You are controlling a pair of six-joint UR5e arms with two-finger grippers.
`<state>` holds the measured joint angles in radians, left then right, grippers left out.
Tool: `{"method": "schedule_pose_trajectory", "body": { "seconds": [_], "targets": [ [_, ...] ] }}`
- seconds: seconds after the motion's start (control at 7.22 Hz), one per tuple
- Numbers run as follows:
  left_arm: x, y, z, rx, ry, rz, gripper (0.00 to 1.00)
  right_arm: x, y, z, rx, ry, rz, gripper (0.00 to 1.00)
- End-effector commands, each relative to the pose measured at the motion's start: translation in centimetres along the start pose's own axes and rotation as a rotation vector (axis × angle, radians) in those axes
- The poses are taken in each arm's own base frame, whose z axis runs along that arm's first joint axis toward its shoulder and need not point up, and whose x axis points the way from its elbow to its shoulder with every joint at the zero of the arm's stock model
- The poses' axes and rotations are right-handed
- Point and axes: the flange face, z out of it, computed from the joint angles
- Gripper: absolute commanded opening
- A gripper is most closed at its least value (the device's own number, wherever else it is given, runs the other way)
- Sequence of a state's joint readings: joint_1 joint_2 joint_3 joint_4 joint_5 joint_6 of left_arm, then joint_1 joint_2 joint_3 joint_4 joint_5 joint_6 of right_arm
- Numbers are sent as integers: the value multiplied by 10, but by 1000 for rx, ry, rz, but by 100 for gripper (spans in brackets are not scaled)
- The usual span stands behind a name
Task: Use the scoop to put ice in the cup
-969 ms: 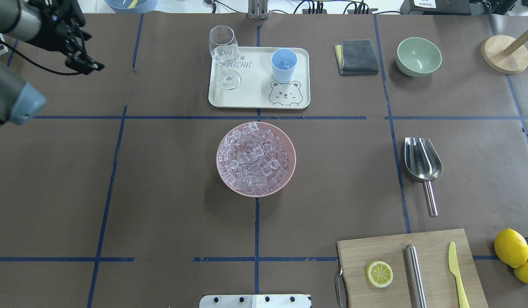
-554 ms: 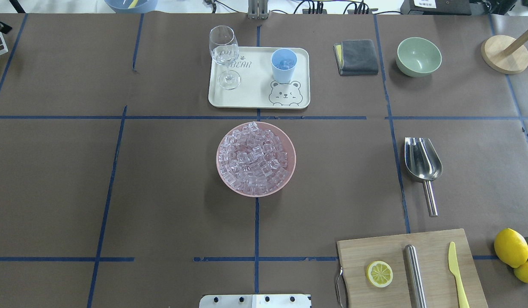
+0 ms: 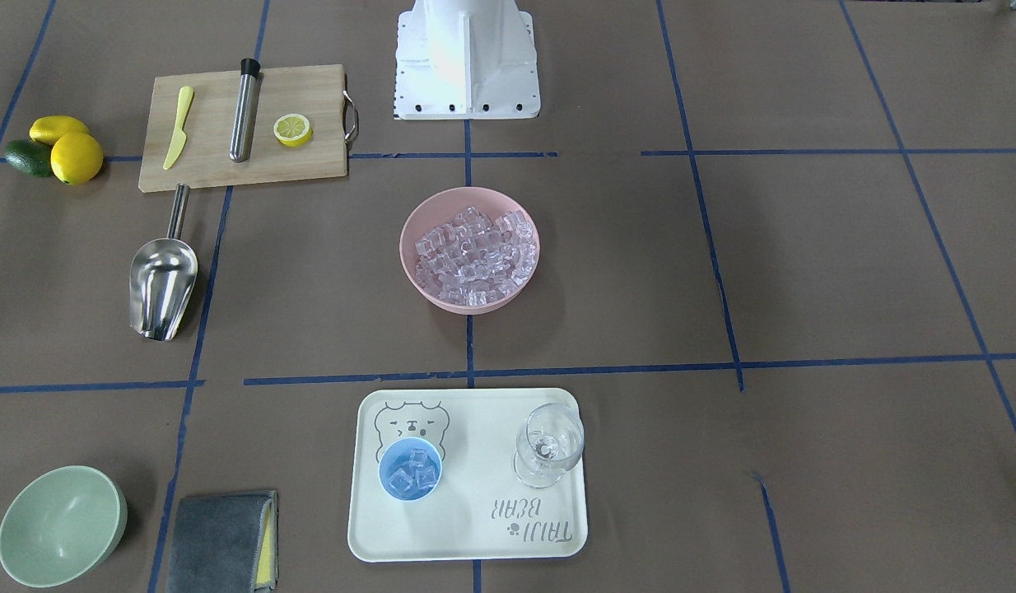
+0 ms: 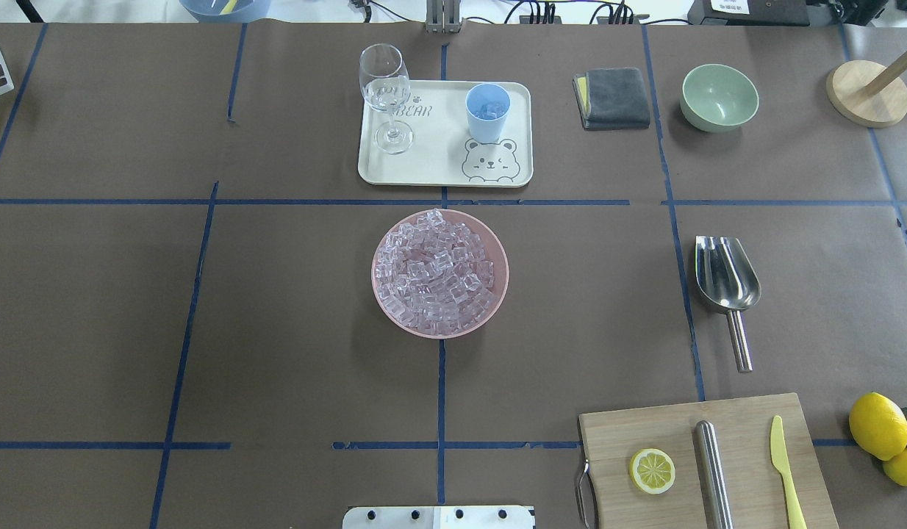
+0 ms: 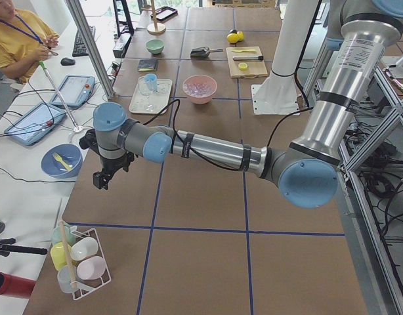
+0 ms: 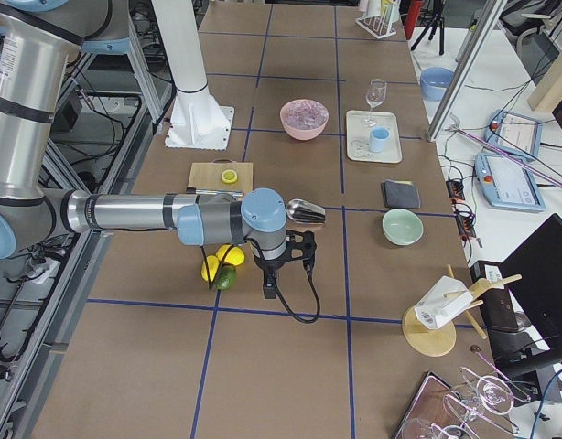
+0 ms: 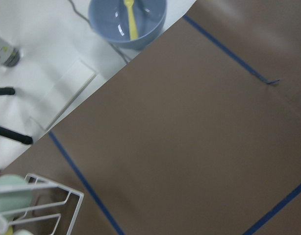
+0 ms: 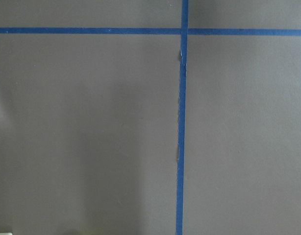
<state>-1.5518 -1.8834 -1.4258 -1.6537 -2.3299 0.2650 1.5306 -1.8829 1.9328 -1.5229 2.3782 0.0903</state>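
The ice (image 4: 439, 273) is heaped in a pink bowl (image 3: 417, 272) at the table's middle. The light-blue cup (image 4: 487, 112) stands on a cream tray (image 4: 431, 165) beyond the bowl, with a few cubes inside (image 3: 410, 471). The steel scoop (image 4: 725, 275) lies empty on the table to the right, its handle toward the robot. My left gripper (image 5: 102, 182) hangs over bare table far off at the left end; it is open. My right gripper (image 6: 268, 291) hangs low near the lemons, past the scoop (image 6: 307, 212); it is open too.
A wine glass (image 4: 385, 95) shares the tray. A grey cloth (image 4: 612, 97) and green bowl (image 4: 719, 96) sit at the far right. A cutting board (image 4: 644, 426) holds a lemon half, steel cylinder and yellow knife. A wire rack (image 5: 80, 262) of cups stands at the left end.
The left arm has swung out of the overhead view past its left edge. The white wire rack now shows at that edge. Objects on the table have not moved.
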Motion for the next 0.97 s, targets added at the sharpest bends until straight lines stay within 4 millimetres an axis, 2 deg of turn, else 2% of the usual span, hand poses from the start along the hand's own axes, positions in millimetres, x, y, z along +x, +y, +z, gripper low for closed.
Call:
{"method": "schedule_pose_trajectory", "body": {
  "seconds": [0.0, 0.14, 0.42, 0.55, 0.83],
  "targets": [
    [-12, 66, 30, -77, 83, -114, 100, -3, -5, -2, -4, -5, 8, 100],
    [-15, 72, 31, -90, 64, -119, 100, -3, -5, -2, -5, -5, 9, 100],
    [-29, 120, 30, -124, 69, -199, 100, -4, -6, -3, 7, 0, -5, 100],
    [-32, 141, 44, -155, 76, -213, 100, -2, -4, -2, 4, 0, -2, 100],
    [-32, 162, 43, -140, 82, -219, 100, 1, -1, 0, -4, 1, 5, 100]
  ]
}}
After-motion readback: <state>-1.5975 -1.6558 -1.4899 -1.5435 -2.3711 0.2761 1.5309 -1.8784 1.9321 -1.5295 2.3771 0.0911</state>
